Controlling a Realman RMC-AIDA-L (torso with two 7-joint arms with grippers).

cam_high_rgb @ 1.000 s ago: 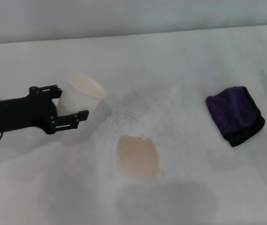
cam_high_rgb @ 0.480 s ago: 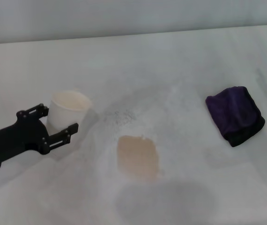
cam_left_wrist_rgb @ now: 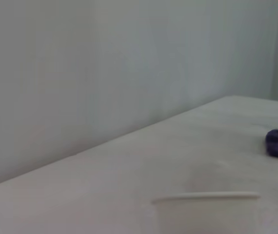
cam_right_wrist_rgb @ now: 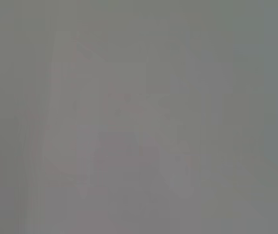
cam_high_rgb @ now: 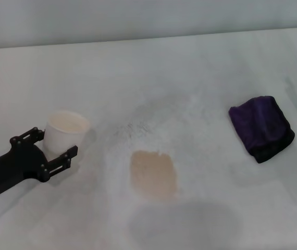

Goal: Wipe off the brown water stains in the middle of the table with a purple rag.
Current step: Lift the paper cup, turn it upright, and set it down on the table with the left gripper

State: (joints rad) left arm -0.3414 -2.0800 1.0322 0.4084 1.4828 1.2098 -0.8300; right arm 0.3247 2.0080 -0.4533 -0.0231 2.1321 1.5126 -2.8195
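Jaws on the left gripper (cam_high_rgb: 54,146) sit either side of a white paper cup (cam_high_rgb: 65,130) at the left of the frame, and it looks like they're clamped on it. The right gripper isn't in any shot, so no idea about that one.

The brown stain (cam_high_rgb: 153,174) is a tan patch on the table (cam_high_rgb: 200,67), lower middle of the frame. The purple rag (cam_high_rgb: 261,127) is over at the right edge, well apart from both the stain and the cup, with nothing touching it.

My worry: if there's liquid left in that cup, a tilt or a sloppy let-go tips it and makes a bigger mess. Also the rag is a squishy bundle, so a shallow pinch might only catch one fold and drag it.
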